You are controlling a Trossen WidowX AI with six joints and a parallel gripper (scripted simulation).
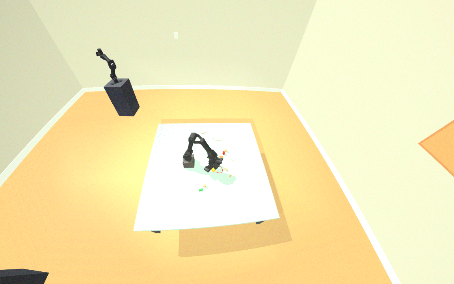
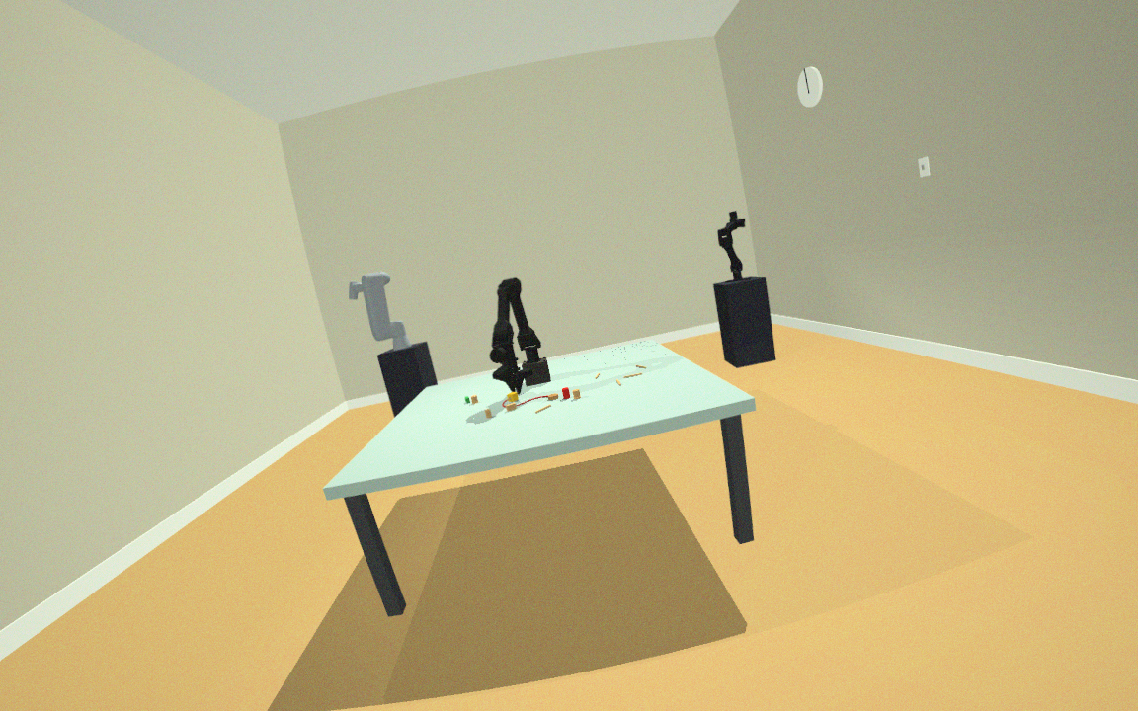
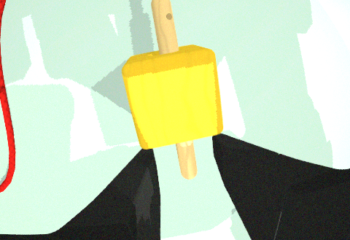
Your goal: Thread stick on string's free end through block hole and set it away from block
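The yellow block (image 1: 213,169) (image 2: 512,397) (image 3: 173,103) stands on the table. The wooden stick (image 3: 166,32) runs through its hole and juts out at both sides. The red string (image 1: 222,170) (image 2: 530,400) (image 3: 12,141) leaves the stick's far end in the wrist view and curves to the round wooden button (image 1: 220,157) (image 2: 552,397). My gripper (image 3: 184,149) is partly open and holds nothing. Its fingers stand on either side of the stick's plain near end, close to the block. The block hides the very fingertips, so I cannot tell whether they touch it.
A red cylinder (image 1: 223,152) (image 2: 565,393) and a wooden piece (image 1: 226,150) (image 2: 576,394) stand near the button. A loose stick (image 1: 232,159) (image 2: 543,409) lies close by. A green cylinder (image 1: 200,189) (image 2: 467,399) lies off to one side. More loose sticks and small wooden pieces are on the table.
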